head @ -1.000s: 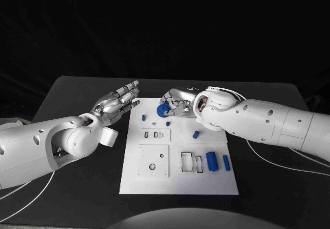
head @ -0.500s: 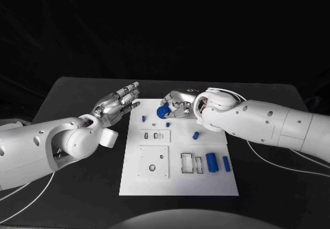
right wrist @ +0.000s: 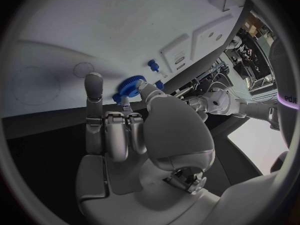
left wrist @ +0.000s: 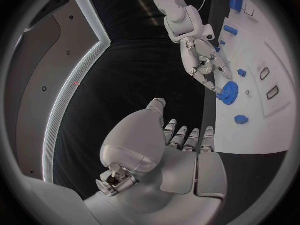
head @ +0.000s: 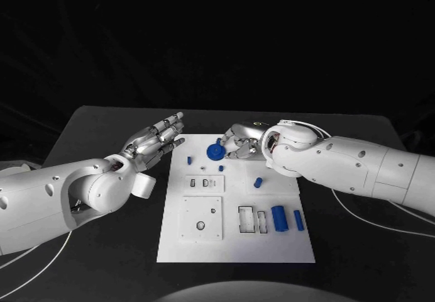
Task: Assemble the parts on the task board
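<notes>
The right robot hand [head: 243,142] draws back from the blue gear [head: 215,151] on the far end of the white board [head: 236,242]; the left robot hand [head: 156,139], fingers spread, hovers just beside that end.

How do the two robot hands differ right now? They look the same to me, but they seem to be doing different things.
The right robot hand draws back from a blue gear at the far end of the task board; the left robot hand holds nothing. The right robot hand's fingers curl beside the gear, while the left robot hand's fingers are straight and spread. The right robot hand is over the task board; the left robot hand hovers beside it. Both are silver, on white arms.
</notes>
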`<state>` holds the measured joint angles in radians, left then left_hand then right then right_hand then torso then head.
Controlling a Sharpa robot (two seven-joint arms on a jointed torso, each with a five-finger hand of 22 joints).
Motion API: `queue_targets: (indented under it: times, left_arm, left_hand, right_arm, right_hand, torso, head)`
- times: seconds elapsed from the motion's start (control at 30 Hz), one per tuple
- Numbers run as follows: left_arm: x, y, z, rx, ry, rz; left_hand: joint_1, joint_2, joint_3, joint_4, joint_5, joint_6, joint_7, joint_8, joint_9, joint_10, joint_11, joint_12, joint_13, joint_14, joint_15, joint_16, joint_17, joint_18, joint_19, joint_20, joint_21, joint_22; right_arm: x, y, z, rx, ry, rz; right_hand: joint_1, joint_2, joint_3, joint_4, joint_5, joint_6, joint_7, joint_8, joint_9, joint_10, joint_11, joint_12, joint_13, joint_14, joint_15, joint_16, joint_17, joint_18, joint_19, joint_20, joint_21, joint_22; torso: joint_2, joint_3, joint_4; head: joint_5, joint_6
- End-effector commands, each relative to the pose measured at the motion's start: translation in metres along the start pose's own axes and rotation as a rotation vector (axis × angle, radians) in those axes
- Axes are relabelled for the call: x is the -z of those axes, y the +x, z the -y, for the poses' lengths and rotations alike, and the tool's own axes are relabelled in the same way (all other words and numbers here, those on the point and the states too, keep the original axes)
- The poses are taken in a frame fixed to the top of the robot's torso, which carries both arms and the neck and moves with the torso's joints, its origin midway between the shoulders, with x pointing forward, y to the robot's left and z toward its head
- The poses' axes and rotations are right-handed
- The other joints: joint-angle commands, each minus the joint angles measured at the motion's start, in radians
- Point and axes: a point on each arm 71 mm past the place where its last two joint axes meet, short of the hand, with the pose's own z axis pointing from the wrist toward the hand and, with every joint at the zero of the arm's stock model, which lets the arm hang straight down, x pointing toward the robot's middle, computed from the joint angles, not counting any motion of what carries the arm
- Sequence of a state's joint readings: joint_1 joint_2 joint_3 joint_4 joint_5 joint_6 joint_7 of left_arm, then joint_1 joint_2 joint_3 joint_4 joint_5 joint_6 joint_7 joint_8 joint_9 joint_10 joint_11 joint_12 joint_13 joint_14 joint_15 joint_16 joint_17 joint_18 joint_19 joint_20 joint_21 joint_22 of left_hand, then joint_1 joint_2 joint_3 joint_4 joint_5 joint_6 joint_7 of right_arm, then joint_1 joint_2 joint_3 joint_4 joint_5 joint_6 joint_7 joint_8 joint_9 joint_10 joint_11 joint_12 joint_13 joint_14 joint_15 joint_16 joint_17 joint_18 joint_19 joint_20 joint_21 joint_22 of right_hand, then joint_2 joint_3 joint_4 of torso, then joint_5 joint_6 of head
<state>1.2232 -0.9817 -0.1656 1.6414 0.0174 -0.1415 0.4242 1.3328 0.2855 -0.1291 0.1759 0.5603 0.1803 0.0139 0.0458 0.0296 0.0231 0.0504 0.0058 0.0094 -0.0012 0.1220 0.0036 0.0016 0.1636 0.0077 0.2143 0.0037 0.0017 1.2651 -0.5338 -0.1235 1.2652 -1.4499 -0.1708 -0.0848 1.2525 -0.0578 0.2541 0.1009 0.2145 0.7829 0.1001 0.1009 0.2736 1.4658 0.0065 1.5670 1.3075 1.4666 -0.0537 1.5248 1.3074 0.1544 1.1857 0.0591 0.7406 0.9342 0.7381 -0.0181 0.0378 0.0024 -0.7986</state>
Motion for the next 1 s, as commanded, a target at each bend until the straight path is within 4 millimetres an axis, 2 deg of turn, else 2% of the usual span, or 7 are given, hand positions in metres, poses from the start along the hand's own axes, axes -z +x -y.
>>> queue_targets:
  times: [0.03, 0.13, 0.3, 0.47, 0.7, 0.77, 1.0]
  left_arm:
    - [0.000, 0.002, 0.001, 0.011, 0.016, -0.023]
    - [0.001, 0.002, 0.002, 0.010, 0.025, -0.021]
    - [0.003, 0.000, 0.004, 0.008, 0.041, -0.015]
    - [0.006, -0.001, 0.005, 0.005, 0.052, -0.010]
    - [0.005, 0.001, 0.006, -0.013, 0.067, -0.026]
    - [0.005, 0.002, 0.006, -0.014, 0.066, -0.030]
    - [0.004, 0.002, 0.005, -0.018, 0.063, -0.035]
  left_hand:
    - [0.003, -0.001, -0.002, -0.006, 0.005, 0.004, 0.000, 0.004, 0.001, 0.001, 0.009, 0.004, 0.001, 0.001, 0.008, -0.004, -0.002, 0.000, -0.001, 0.006, 0.001, 0.002]
    - [0.004, -0.001, 0.000, -0.011, 0.007, 0.006, 0.000, 0.005, 0.002, 0.003, 0.012, 0.005, 0.002, 0.001, 0.009, -0.004, -0.002, 0.000, 0.000, 0.006, 0.001, 0.002]
    - [0.005, -0.002, 0.002, -0.019, 0.011, 0.009, -0.003, 0.006, 0.002, 0.007, 0.015, 0.006, 0.003, 0.002, 0.009, -0.003, -0.001, -0.001, 0.002, 0.006, 0.002, 0.003]
    - [0.006, -0.003, 0.002, -0.024, 0.015, 0.011, -0.004, 0.007, 0.002, 0.010, 0.015, 0.007, 0.004, 0.003, 0.009, -0.003, -0.001, -0.001, 0.003, 0.006, 0.003, 0.003]
    - [0.007, -0.005, 0.003, -0.032, 0.019, 0.014, -0.006, 0.008, 0.003, 0.018, 0.017, 0.010, 0.007, 0.004, 0.008, -0.002, 0.000, -0.001, 0.004, 0.005, 0.004, 0.004]
    - [0.007, -0.005, 0.003, -0.033, 0.020, 0.014, -0.007, 0.009, 0.003, 0.019, 0.018, 0.011, 0.007, 0.004, 0.008, -0.002, 0.000, -0.001, 0.004, 0.005, 0.004, 0.004]
    - [0.006, -0.005, 0.004, -0.037, 0.021, 0.013, -0.009, 0.009, 0.002, 0.026, 0.025, 0.015, 0.009, 0.005, 0.007, -0.001, 0.000, -0.001, 0.004, 0.005, 0.004, 0.004]
  right_arm:
    - [0.005, -0.002, 0.006, -0.001, 0.006, 0.031]
    - [0.013, -0.009, 0.012, -0.003, 0.006, 0.075]
    - [0.037, -0.031, 0.025, 0.003, 0.015, 0.154]
    - [0.066, -0.049, 0.041, 0.017, 0.047, 0.192]
    - [0.096, -0.052, 0.060, 0.042, 0.106, 0.173]
    - [0.102, -0.050, 0.064, 0.048, 0.119, 0.162]
    - [0.121, -0.040, 0.081, 0.078, 0.154, 0.165]
  right_hand:
    - [-0.013, 0.002, -0.004, 0.002, -0.004, 0.007, -0.003, 0.006, -0.002, 0.098, 0.005, 0.000, 0.258, 0.078, 0.008, 0.002, 0.213, 0.010, 0.004, 0.006, 0.004, 0.007]
    - [-0.016, 0.000, -0.008, 0.005, -0.006, 0.011, -0.005, 0.005, -0.006, 0.105, 0.003, 0.004, 0.263, 0.084, 0.006, 0.011, 0.223, 0.008, 0.019, 0.005, 0.024, 0.023]
    - [-0.012, -0.002, -0.012, 0.005, -0.011, 0.003, -0.013, -0.003, -0.014, 0.105, -0.003, 0.004, 0.263, 0.088, 0.002, 0.018, 0.231, 0.005, 0.034, 0.003, 0.041, 0.039]
    - [-0.004, -0.001, -0.015, 0.005, -0.015, 0.031, -0.016, 0.007, -0.016, 0.105, -0.007, 0.004, 0.263, 0.090, -0.003, 0.020, 0.234, 0.004, 0.044, -0.002, 0.046, 0.048]
    - [0.000, -0.003, -0.019, 0.006, -0.028, 0.041, -0.018, 0.008, -0.020, 0.105, -0.010, 0.004, 0.263, 0.098, -0.005, 0.034, 0.249, -0.003, 0.065, -0.004, 0.079, 0.076]
    - [0.000, -0.002, -0.021, 0.009, -0.034, 0.041, -0.020, 0.006, -0.023, 0.105, -0.011, 0.004, 0.263, 0.099, -0.007, 0.036, 0.251, -0.005, 0.074, -0.006, 0.092, 0.087]
    - [0.004, -0.003, -0.048, 0.031, -0.074, 0.047, -0.033, -0.007, -0.047, 0.098, -0.030, -0.002, 0.256, 0.067, -0.024, -0.074, 0.131, -0.006, 0.118, -0.023, 0.078, 0.085]
  torso:
    - [0.001, 0.0006, -0.0004]
    - [0.002, 0.0000, -0.0025]
    - [0.004, -0.0020, 0.0006]
    - [0.004, -0.0023, -0.0053]
    - [0.005, 0.0001, -0.0053]
    - [0.003, -0.0010, -0.0040]
    - [0.003, -0.0005, -0.0047]
  head:
    - [0.003, 0.011]
    - [0.006, 0.020]
    - [-0.004, 0.042]
    - [-0.005, 0.059]
    - [-0.004, 0.062]
    - [-0.006, 0.058]
    - [-0.018, 0.055]
